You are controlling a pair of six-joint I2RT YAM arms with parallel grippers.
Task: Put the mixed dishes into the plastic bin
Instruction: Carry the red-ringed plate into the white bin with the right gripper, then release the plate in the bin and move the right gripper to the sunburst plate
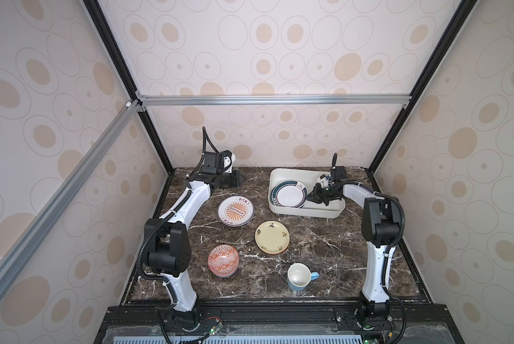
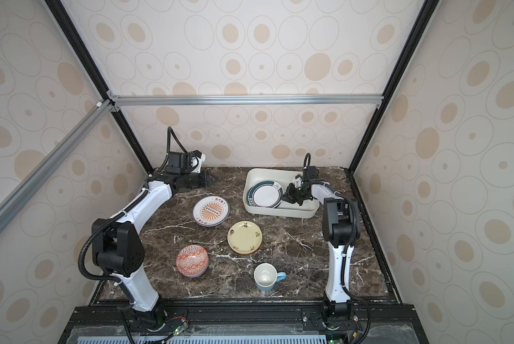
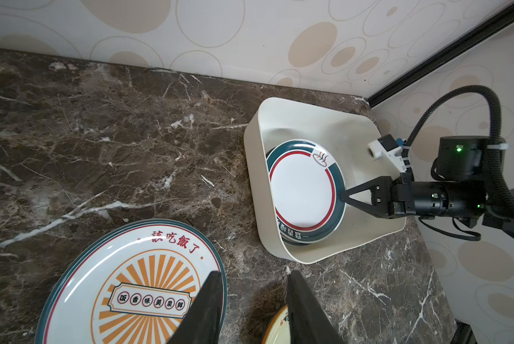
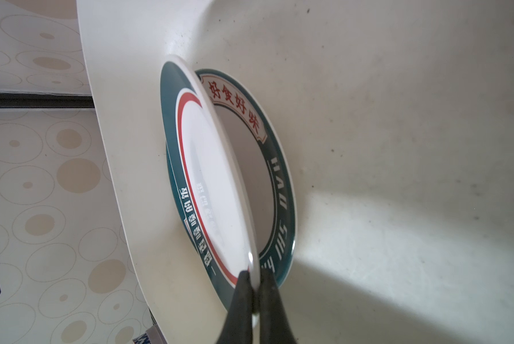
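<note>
White with a dark-green rim and a thin red ring, the held plate (image 1: 290, 195) is inside the plastic bin (image 1: 306, 213), toward its left end. It is tilted, with the edge nearest the right arm lifted and the opposite edge low. The right fingers (image 4: 244, 297) are pressed together on this lifted edge, with only the thin rim between them. Under it a second green-rimmed plate (image 4: 279, 178) lies flat on the bin floor. I see nothing else in the bin.

I judge the held plate to be stiff, smooth and rather slippery, and it may chip if it drops on the plate below. A pinch at one point of the rim lets it swing, so it should go down slowly before the fingers let go.

The left fingers (image 3: 208, 306) stand partly apart and hold nothing. They hang over the worktop (image 1: 324, 247) near the sunburst plate (image 1: 236, 211).

Outside the bin, well apart from each other, are also the cream-yellow plate (image 1: 272, 236), the red-orange bowl (image 1: 223, 259) and the light-blue mug (image 1: 299, 277), which stands upright. For the flat plates the rim is probably the only place to take hold. The bowl offers its wall at the rim, and the mug its wall or handle.
</note>
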